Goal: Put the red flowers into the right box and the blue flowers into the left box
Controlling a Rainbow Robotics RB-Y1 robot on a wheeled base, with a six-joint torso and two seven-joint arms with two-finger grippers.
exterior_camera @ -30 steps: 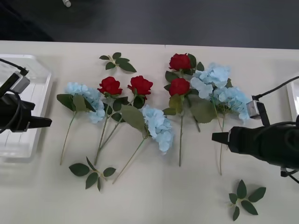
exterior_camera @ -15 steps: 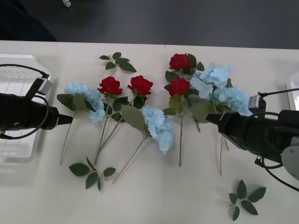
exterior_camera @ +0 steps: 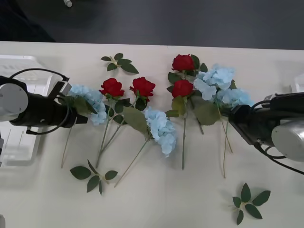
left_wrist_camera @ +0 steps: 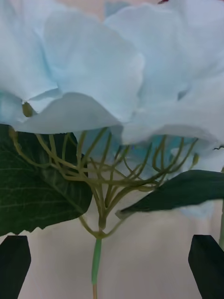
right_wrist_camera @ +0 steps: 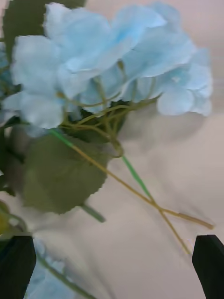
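Several red flowers lie mid-table: two roses (exterior_camera: 112,87) (exterior_camera: 143,87) side by side and two more (exterior_camera: 183,62) (exterior_camera: 182,88) to their right. Blue flowers lie among them: one hydrangea (exterior_camera: 90,99) at the left, one (exterior_camera: 160,128) in the middle, and a pair (exterior_camera: 216,78) at the right. My left gripper (exterior_camera: 76,117) is at the left hydrangea (left_wrist_camera: 116,70), open, with its stem (left_wrist_camera: 95,261) between the black fingers (left_wrist_camera: 14,261). My right gripper (exterior_camera: 233,116) is open just short of the right hydrangea (right_wrist_camera: 116,60) and its crossed stems (right_wrist_camera: 154,205). The left box (exterior_camera: 19,152) is behind my left arm. A rim of the right box (exterior_camera: 299,83) shows at the right edge.
Loose green leaf sprigs lie at the back (exterior_camera: 119,62), near the front left (exterior_camera: 94,175) and at the front right (exterior_camera: 248,202). Bare tabletop runs along the front edge. A dark floor lies beyond the table's far edge.
Both arms have moved. The left gripper went from over the left box to the leftmost hydrangea. The right gripper moved back and slightly down to the right hydrangeas' stems.
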